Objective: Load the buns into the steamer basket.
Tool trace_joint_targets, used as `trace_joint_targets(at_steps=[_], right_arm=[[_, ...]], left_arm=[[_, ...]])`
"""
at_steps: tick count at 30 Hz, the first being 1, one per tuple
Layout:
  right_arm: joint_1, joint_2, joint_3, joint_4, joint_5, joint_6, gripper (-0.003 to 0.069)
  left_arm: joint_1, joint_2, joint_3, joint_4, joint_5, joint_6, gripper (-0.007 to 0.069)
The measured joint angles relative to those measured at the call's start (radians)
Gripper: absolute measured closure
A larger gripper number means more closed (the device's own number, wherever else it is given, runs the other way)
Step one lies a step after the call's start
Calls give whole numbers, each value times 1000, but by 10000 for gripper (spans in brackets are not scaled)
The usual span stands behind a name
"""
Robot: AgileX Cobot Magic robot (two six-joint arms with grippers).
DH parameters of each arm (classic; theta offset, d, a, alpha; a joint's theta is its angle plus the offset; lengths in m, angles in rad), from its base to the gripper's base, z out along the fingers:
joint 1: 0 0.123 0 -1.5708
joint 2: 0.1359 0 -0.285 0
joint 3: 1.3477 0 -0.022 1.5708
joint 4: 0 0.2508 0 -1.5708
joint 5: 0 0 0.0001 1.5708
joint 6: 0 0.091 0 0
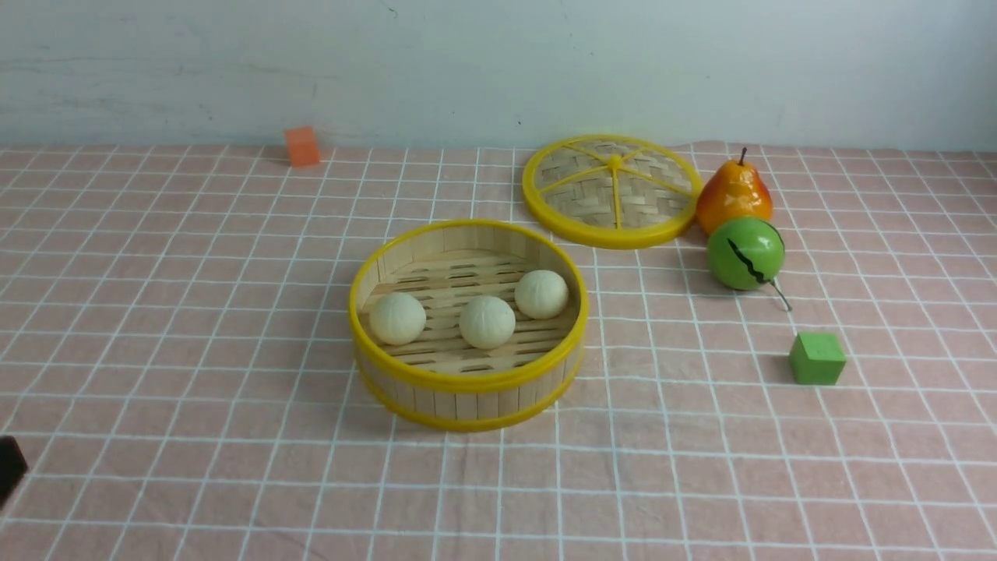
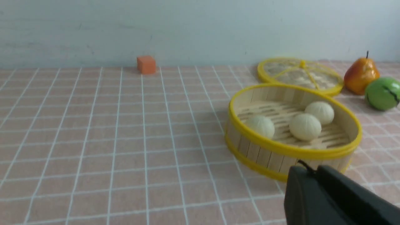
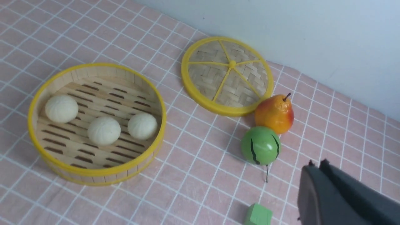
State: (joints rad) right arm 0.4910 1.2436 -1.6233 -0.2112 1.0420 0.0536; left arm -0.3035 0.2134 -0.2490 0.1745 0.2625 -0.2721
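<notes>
left tool (image 2: 307, 168): fingertips near together, whether fully closed can't be told; no object seen in it
orange block (image 1: 303, 146): far left, flat-faced, matte
steamer basket (image 1: 470, 382): on table (image 1: 234, 374), left of centre; slatted bamboo floor, round wall, smooth yellow rims
buns (image 1: 398, 319): all three inside basket, pale, round, faintly pleated; task judged complete
risk, buns: rolling or bunching if basket wall were bumped by a low arm pass
risk, rim: basket could be dragged if caught by a fingertip
woven disc (image 1: 576, 183): far, right of basket; coarse weave, yellow spokes
pear (image 1: 734, 199): glossy orange-red, beside disc
green ball (image 1: 746, 253): shiny, black crack mark; could be rolled by a stray nudge
green block (image 1: 817, 358): right, sharp-edged
right tool (image 3: 317, 164): closed, nothing gripped
</notes>
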Motion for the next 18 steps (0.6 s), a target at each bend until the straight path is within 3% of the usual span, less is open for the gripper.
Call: trace_joint_targets(at_steps=[3,4,5,9,10,11,13,15,18], right_arm=[[0,-137,273,2,-180,29,676],[0,-229,480,3,-315,50,675],[0,-239,506,3,-356,57,674],[0,-422,1033,19,-840,158,669],[0,-427,1074,19,-861,163,669],[0,-464,1224,14,-1053,189,668],[0,-491,1334,-3,-1174,199,666],[0,-525,1492,-41,-1453,203,662],[0,-531,1612,-76,-1726,209,660]], left_arm=[[0,0,41,0,0,0,578],[0,0,69,0,0,0,575],[0,0,72,0,0,0,575],[0,0,132,3,1,1,569],[0,0,135,3,1,1,568],[0,-1,152,3,5,1,568],[0,-2,160,3,8,1,568],[0,-2,164,3,28,1,567],[0,-2,165,3,45,1,567]])
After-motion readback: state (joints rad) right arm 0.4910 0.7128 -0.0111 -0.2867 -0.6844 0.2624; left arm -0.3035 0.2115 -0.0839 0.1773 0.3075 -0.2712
